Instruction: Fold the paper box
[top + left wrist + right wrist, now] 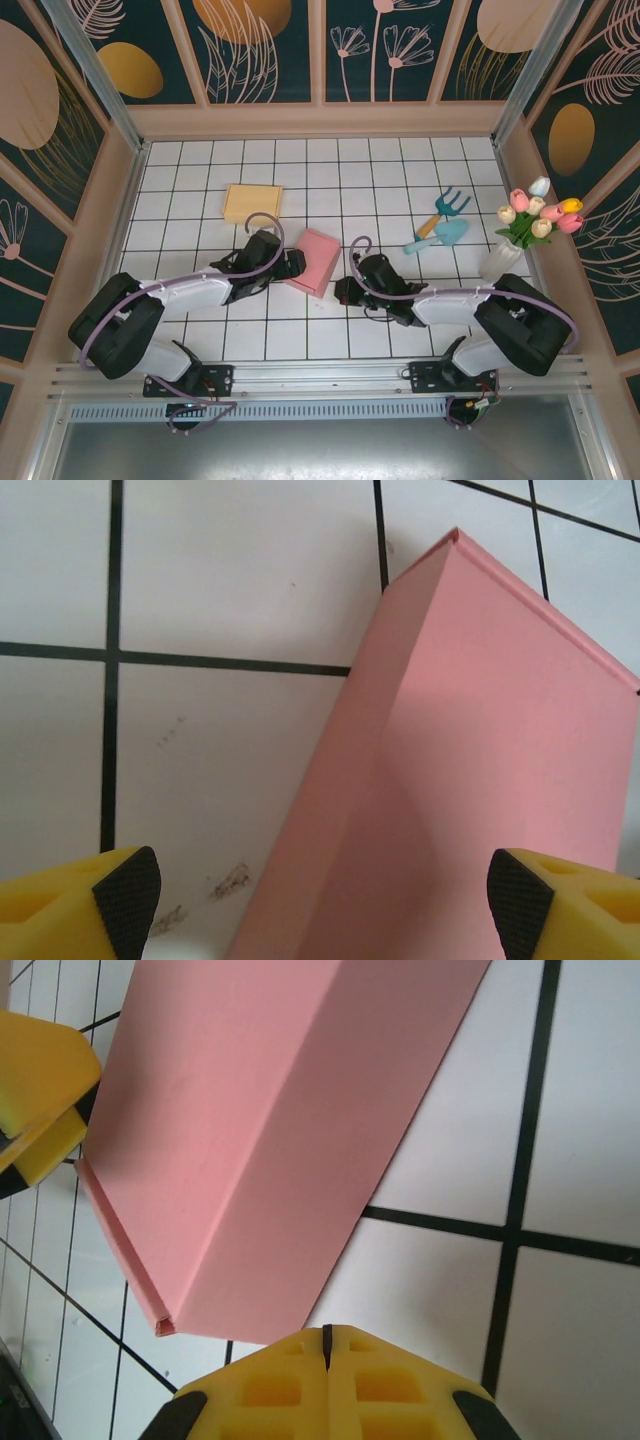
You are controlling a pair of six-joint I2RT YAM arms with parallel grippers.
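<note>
Centre of overhead frame: pink paper box (318, 262), no panel raised, lying between my left gripper (292, 264) and right gripper (345, 290), probably bracketed for creasing. Surface: white gridded table (400, 170); floral wall panels (260, 40) around. Left wrist frame: my fingers (125, 890) apart, straddling box's lower edge, nothing clamped. Right wrist frame: fingers (270, 1380) pressed together at bottom, just short of box.

Top overhead, from behind; wrist views close, sharing pink box (470, 750).
</note>
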